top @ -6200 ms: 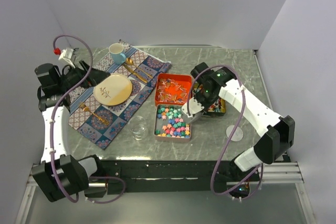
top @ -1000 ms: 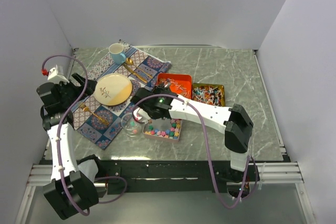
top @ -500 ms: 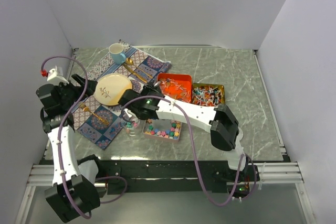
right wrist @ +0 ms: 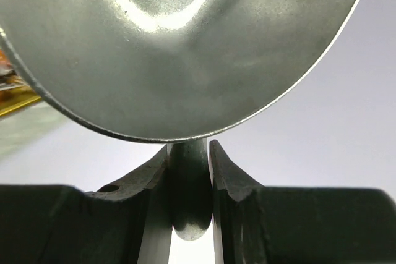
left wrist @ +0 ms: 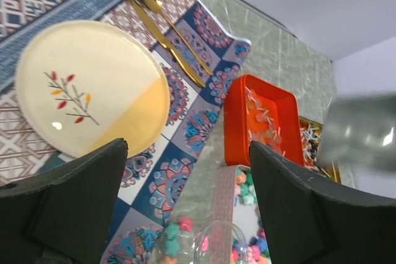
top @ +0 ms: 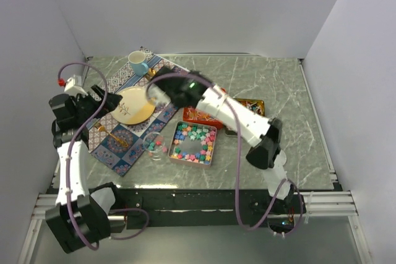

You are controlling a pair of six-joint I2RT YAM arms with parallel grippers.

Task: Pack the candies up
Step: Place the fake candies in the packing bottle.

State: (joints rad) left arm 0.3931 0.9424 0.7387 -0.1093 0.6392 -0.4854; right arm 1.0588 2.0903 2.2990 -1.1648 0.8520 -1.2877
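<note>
Pastel star-like candies fill a rectangular tin near the table's middle; a few lie in a small clear glass just left of it. My right gripper is shut on the handle of a silver scoop, held high above the placemat's edge. In the right wrist view the scoop's bowl fills the top and its handle is pinched between the fingers. My left gripper is open and hangs over the placemat, looking at the glass and the candies.
A patterned placemat carries a cream plate, gold cutlery and a blue cup. An orange tin and a gold tin of colourful pieces sit behind the candy tin, partly under the right arm.
The right arm has lifted the scoop away from the glass and swung it back toward the plate. The left arm shifted slightly; its gripper stays open.
</note>
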